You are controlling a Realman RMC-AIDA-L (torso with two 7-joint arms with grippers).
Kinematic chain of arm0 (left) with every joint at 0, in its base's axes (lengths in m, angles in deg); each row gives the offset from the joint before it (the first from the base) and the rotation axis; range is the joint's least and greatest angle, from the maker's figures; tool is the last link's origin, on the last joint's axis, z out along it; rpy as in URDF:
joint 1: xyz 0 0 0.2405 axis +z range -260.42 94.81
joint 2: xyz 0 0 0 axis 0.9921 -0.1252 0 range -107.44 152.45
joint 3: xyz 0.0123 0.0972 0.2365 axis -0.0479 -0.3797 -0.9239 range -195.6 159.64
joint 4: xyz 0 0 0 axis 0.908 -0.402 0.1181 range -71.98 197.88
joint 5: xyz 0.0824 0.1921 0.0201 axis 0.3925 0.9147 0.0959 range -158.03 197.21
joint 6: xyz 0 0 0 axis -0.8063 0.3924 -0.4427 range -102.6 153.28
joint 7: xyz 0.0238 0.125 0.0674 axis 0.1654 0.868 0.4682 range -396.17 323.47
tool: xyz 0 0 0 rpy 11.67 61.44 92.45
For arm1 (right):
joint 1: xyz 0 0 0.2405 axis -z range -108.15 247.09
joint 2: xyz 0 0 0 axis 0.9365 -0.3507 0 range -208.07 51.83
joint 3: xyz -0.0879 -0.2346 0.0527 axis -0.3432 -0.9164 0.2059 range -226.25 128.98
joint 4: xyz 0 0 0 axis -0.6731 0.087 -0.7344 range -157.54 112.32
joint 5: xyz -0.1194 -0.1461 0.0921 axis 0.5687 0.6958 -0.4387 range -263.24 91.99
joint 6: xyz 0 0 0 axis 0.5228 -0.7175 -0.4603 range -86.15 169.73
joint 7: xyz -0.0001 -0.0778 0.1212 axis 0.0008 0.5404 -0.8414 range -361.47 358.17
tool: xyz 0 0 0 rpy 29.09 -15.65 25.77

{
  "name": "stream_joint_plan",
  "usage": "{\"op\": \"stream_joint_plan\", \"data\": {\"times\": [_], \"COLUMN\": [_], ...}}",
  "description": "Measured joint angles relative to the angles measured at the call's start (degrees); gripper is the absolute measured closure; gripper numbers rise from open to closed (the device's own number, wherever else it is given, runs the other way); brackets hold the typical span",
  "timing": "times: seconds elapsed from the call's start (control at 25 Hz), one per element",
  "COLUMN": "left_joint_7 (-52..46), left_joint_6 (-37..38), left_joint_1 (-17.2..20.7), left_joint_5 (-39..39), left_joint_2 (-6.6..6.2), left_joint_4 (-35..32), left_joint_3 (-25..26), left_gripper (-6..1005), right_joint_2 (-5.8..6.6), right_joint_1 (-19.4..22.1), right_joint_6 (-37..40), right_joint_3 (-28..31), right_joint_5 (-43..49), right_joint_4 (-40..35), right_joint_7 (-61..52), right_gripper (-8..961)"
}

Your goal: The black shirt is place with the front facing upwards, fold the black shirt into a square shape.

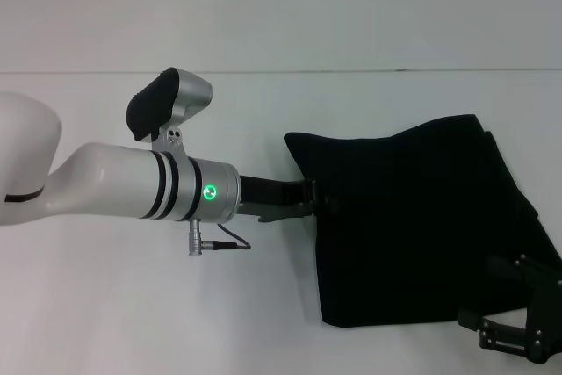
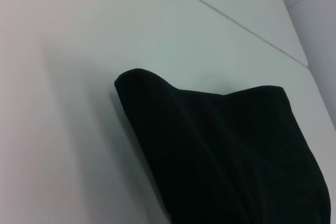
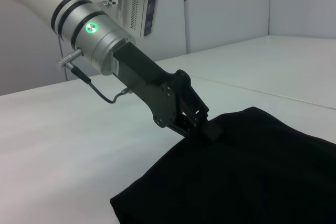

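The black shirt lies folded on the white table, right of centre, showing only plain black cloth. My left gripper reaches in from the left and is closing on the shirt's left edge about halfway along it. In the right wrist view the left gripper is closing on that edge and the cloth rises slightly at its fingers. The left wrist view shows the shirt with a rounded folded corner. My right gripper is at the shirt's near right corner, open, holding nothing.
The white table stretches to the left and in front of the shirt. Its far edge meets a pale wall. A thin cable hangs under the left wrist.
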Motion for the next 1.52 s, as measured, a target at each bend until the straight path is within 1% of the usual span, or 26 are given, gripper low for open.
{"op": "stream_joint_plan", "data": {"times": [0.12, 0.24, 0.4, 0.48, 0.6, 0.64, 0.8, 0.92, 0.96, 1.04, 1.12, 1.2, 1.28, 1.52], "left_joint_7": [0.04, 0.04, 0.03, 0.12, 0.46, 0.57, 0.79, 0.92, 1.02, 2.09, 3.33, 4.65, 5.36, 6.18], "left_joint_6": [-0.09, -0.35, -0.29, -0.06, 0.37, 0.46, 0.90, 2.42, 2.82, 5.10, 6.30, 6.59, 6.40, 6.11], "left_joint_1": [0.02, 0.17, 0.70, 1.17, 2.15, 2.72, 5.06, 7.28, 7.61, 9.32, 10.34, 11.26, 11.57, 10.90], "left_joint_5": [-0.03, -0.08, -0.10, -0.12, -0.14, -0.14, -0.14, -0.14, -0.14, -0.14, -0.13, -0.13, -0.13, -0.13], "left_joint_2": [-0.04, -0.24, -0.91, -1.58, -3.04, -3.84, -6.36, -8.69, -8.94, -9.69, -9.78, -9.40, -9.09, -8.51], "left_joint_4": [0.00, 0.00, -0.46, -0.81, -0.98, -1.02, -1.76, -2.42, -2.49, -2.87, -3.16, -3.24, -3.17, -2.98], "left_joint_3": [-0.01, 0.03, 0.37, 1.23, 2.87, 3.46, 5.70, 7.95, 8.42, 10.92, 12.78, 14.90, 15.96, 16.00], "left_gripper": [686, 890, 896, 894, 882, 878, 863, 851, 847, 839, 831, 823, 815, 792], "right_joint_2": [0.00, -0.01, -0.03, -0.08, -0.12, -0.12, -0.12, -0.20, -0.21, -0.21, -0.20, -0.19, -0.19, -0.19], "right_joint_1": [0.00, 0.00, -0.07, -0.27, -0.59, -0.72, -1.40, -1.92, -2.01, -2.21, -2.37, -2.49, -2.56, -2.75], "right_joint_6": [0.00, 0.00, -0.01, -0.06, -0.16, -0.17, -0.28, -0.43, -0.44, -0.45, -0.46, -0.46, -0.46, -0.53], "right_joint_3": [0.00, 0.00, 0.14, 0.38, 0.84, 1.04, 1.56, 1.70, 1.74, 1.97, 2.55, 3.00, 3.20, 3.37], "right_joint_5": [0.00, -0.05, -0.17, -0.18, -0.22, -0.25, -0.33, -0.33, -0.33, -0.33, -0.33, -0.33, -0.33, -0.33], "right_joint_4": [0.00, 0.00, -0.05, -0.06, -0.07, -0.11, -0.06, -0.02, -0.03, -0.08, -0.08, 0.04, 0.13, 0.20], "right_joint_7": [0.00, 0.00, 0.00, 0.00, 0.00, 0.00, 0.05, 0.15, 0.15, 0.14, 0.14, 0.18, 0.26, 0.43], "right_gripper": [20, 21, 25, 32, 39, 39, 39, 38, 38, 38, 38, 38, 38, 39]}}
